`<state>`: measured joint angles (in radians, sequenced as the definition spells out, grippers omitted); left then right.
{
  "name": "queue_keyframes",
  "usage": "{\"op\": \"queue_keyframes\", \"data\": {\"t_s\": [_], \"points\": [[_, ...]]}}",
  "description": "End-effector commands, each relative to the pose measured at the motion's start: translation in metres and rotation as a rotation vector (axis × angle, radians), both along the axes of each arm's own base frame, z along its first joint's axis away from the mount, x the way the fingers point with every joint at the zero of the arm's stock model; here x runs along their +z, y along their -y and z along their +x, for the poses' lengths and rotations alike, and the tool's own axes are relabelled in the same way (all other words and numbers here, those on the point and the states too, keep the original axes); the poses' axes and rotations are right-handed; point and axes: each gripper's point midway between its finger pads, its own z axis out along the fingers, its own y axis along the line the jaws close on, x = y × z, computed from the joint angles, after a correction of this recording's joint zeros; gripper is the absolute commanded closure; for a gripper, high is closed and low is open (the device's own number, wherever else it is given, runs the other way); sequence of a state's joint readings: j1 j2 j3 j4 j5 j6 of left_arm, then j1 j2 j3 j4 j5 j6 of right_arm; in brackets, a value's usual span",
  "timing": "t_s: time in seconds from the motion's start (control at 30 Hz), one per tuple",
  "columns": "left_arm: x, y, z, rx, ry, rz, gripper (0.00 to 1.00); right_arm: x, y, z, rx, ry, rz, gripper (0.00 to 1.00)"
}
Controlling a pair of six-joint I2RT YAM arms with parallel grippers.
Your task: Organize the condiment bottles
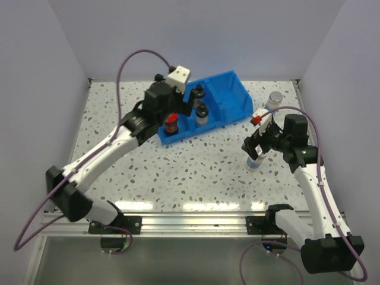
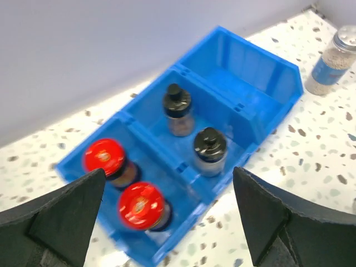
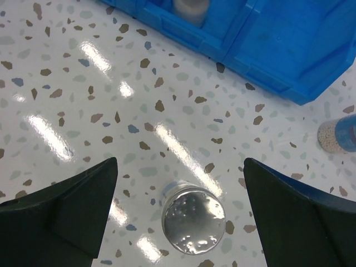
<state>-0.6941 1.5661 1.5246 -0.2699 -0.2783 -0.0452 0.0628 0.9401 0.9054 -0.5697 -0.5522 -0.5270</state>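
Note:
Two red-capped jars [image 2: 103, 157] [image 2: 141, 205] stand in the left compartment of the blue bin [image 2: 261, 72]; one shows in the top view [image 1: 171, 123]. Two black-capped jars [image 2: 177, 101] [image 2: 209, 146] stand in the middle compartment. The right compartment holds nothing. My left gripper [image 2: 167, 222] is open and empty above the bin's front left part [image 1: 178, 110]. My right gripper [image 3: 181, 217] is open above a silver-capped jar [image 3: 193, 218] that stands on the table [image 1: 254, 161]; the cap lies between the fingers. A second silver-capped jar [image 1: 274, 100] stands right of the bin.
The bin [image 1: 228, 89] lies slantwise at the back middle of the speckled table [image 1: 178, 172]. White walls close the back and both sides. The second silver-capped jar also shows in the left wrist view [image 2: 336, 58] and the right wrist view [image 3: 340, 135].

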Motion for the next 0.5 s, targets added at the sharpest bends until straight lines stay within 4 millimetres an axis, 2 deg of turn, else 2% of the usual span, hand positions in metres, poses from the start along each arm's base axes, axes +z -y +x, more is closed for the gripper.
{"op": "queue_keyframes", "data": {"t_s": [0.0, 0.03, 0.07, 0.1, 0.13, 0.17, 0.2, 0.23, 0.27, 0.33, 0.47], "points": [[0.026, -0.064, -0.036, 0.094, 0.161, 0.029, 0.0, 0.01, 0.002, -0.014, 0.031, -0.04, -0.035, 0.01], [0.023, -0.076, -0.046, 0.108, 0.168, 0.032, 0.0, 0.003, 0.007, -0.018, 0.012, -0.084, -0.054, 0.01], [-0.003, -0.089, -0.056, 0.128, 0.144, 0.062, 0.0, 0.0, 0.011, -0.02, -0.005, -0.104, -0.07, 0.01], [0.01, -0.104, -0.072, 0.139, 0.186, 0.026, 0.0, -0.003, 0.019, -0.019, -0.043, -0.124, -0.101, 0.01], [0.006, -0.113, -0.081, 0.151, 0.192, 0.02, 0.0, -0.009, 0.023, -0.023, -0.06, -0.158, -0.116, 0.01], [-0.018, -0.124, -0.088, 0.172, 0.166, 0.044, 0.0, -0.012, 0.025, -0.025, -0.075, -0.179, -0.124, 0.02], [-0.008, -0.135, -0.101, 0.19, 0.194, -0.007, 0.0, -0.017, 0.033, -0.024, -0.115, -0.192, -0.151, 0.01], [-0.014, -0.142, -0.107, 0.203, 0.191, -0.007, 0.0, -0.019, 0.036, -0.025, -0.136, -0.199, -0.16, 0.01], [-0.029, -0.15, -0.112, 0.221, 0.175, 0.008, 0.0, -0.019, 0.04, -0.025, -0.162, -0.205, -0.165, 0.01], [-0.028, -0.162, -0.124, 0.242, 0.196, -0.025, 0.0, -0.026, 0.048, -0.025, -0.197, -0.227, -0.199, 0.01], [-0.048, -0.179, -0.135, 0.278, 0.186, 0.001, 0.0, -0.04, 0.056, -0.027, -0.228, -0.293, -0.24, 0.01]]}}
